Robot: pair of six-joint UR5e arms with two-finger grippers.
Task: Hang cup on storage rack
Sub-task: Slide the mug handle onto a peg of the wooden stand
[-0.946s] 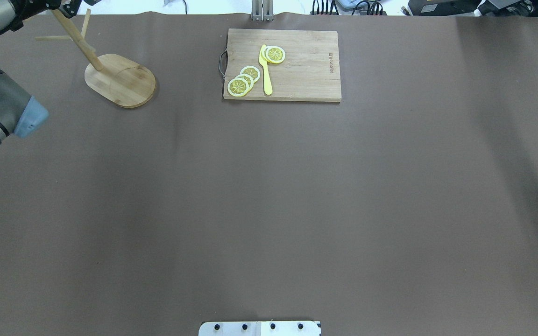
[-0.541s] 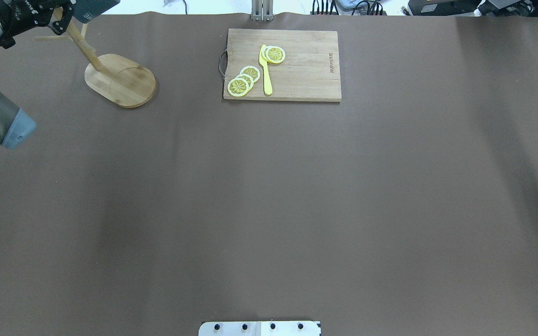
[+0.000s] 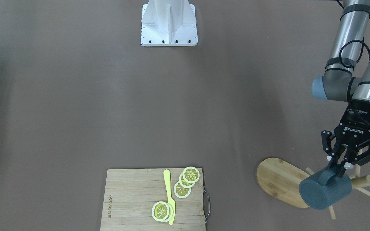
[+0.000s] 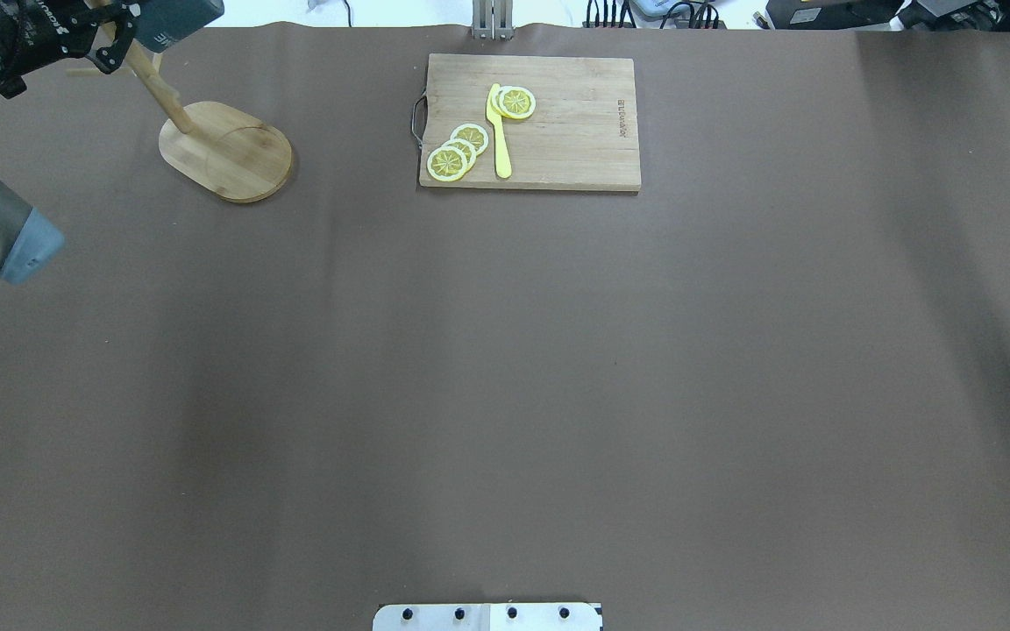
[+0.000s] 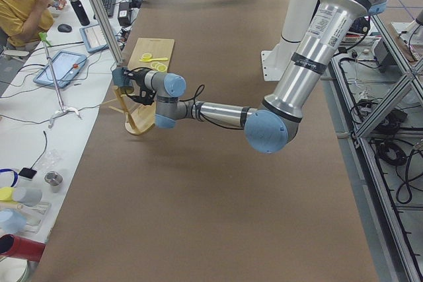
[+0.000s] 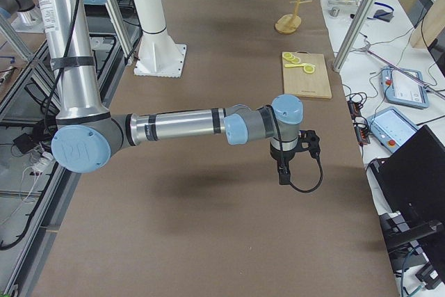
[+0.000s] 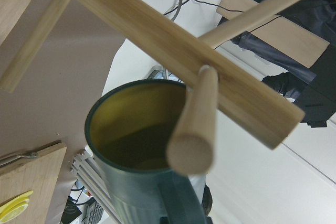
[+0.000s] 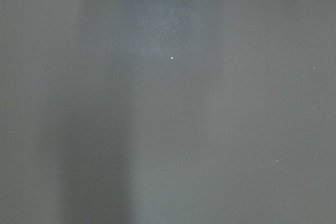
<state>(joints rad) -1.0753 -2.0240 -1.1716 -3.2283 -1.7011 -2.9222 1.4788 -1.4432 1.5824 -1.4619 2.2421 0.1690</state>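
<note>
My left gripper (image 3: 340, 167) is shut on the handle of the slate-blue cup (image 3: 323, 191) and holds it in the air, tilted on its side, right at the top of the bamboo storage rack (image 3: 279, 181). In the left wrist view the cup's olive inside (image 7: 131, 150) sits just behind a peg (image 7: 194, 124) that sticks out from the post (image 7: 173, 51). In the overhead view the cup (image 4: 176, 17) is at the far left top edge, above the rack's oval base (image 4: 226, 151). My right gripper (image 6: 288, 165) hovers low over the bare table; it is open.
A rectangular wooden cutting board (image 4: 575, 140) with lemon slices (image 4: 457, 151) and a yellow knife (image 4: 499, 131) lies at the far middle of the table. The white robot base (image 3: 169, 22) stands at the near edge. A person sits beyond the far table edge (image 5: 23, 4).
My left gripper has moved toward the rack's top, bringing the cup into the overhead view at the top left edge. The left elbow has drawn back to the left.
</note>
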